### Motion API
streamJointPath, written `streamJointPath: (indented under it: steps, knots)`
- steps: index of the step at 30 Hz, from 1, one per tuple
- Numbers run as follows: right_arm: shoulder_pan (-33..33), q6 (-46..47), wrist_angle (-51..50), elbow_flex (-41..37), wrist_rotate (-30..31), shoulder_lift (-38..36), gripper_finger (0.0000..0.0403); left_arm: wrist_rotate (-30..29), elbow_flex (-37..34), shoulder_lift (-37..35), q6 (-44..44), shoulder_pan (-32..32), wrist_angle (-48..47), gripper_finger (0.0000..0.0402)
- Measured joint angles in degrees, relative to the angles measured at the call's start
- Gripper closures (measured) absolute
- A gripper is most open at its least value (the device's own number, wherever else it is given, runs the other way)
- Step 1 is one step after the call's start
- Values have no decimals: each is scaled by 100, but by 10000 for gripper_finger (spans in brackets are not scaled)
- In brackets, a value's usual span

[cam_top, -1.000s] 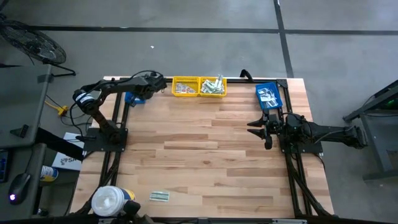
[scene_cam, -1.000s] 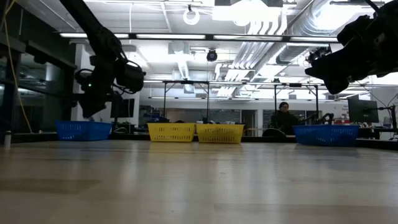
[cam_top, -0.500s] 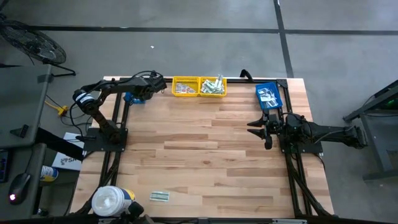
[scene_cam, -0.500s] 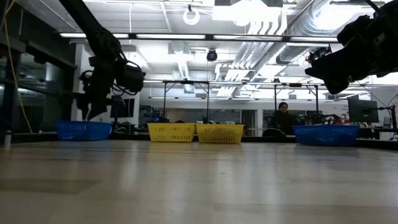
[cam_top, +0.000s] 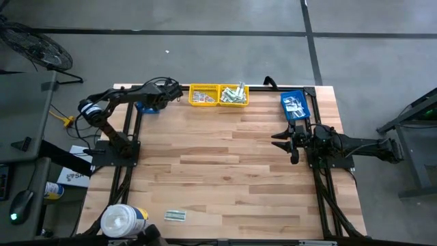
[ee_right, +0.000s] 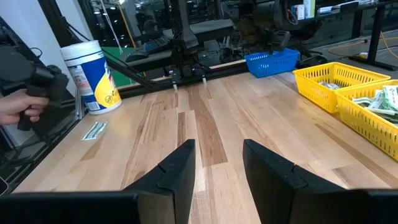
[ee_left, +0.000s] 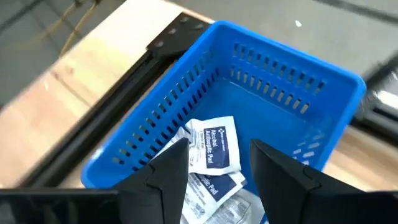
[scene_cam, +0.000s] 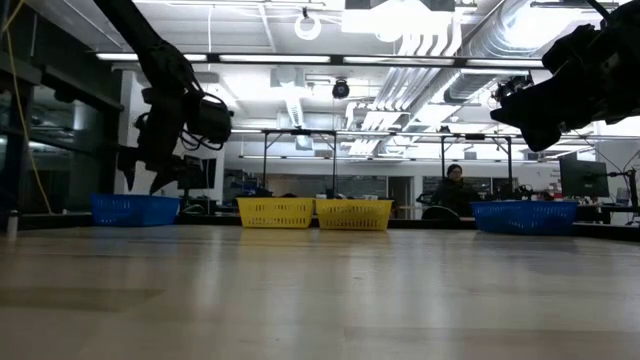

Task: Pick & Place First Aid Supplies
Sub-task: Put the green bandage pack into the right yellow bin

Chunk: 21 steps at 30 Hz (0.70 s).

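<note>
Waiting at the near edge of the table is one pale green-white packet (cam_top: 175,216), lying flat just beside the big white tub (cam_top: 121,221); the right wrist view shows the pair (ee_right: 94,130) together too, with a person's hand (ee_right: 13,109) on a dark device off past the table edge. Nothing grips it. Mid-table, the right gripper (cam_top: 289,143) hangs idle above bare wood, jaws apart and empty, fingers (ee_right: 176,171) framing nothing but planks. Out at the far edge sit the two yellow bins (cam_top: 218,95), both holding packets, and a blue bin (cam_top: 295,105) at the far right with white ones inside. Now to the far left corner: the left gripper (ee_left: 217,165) hovers directly over the other blue bin (ee_left: 292,81), jaws spread, nothing between them, and white alcohol pads (ee_left: 213,149) lie in the bin just beneath its fingers (ee_left: 168,171). This reads as the release step, a pad dropped in. My call for the next move: lift clear of the bin wall, swing across to the near edge, and come down flat on that lone strip, which lies thin against the wood and will want a low, square pinch.
</note>
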Motion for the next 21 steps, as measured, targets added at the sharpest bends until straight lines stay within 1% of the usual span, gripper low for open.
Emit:
streamJointPath:
  steps: [6,13,18,21]
  knots:
    - [2,0,0,2,0,0,274,-180,0,-235,1539,-286,239,234]
    - [2,0,-1,0,0,0,274,-190,0,-703,2851,-739,284,234]
    - [0,0,-1,1,2,0,274,255,0,-1114,4195,-1126,275,234]
    - [2,0,-2,0,2,0,274,844,0,-1357,5020,-1422,263,234]
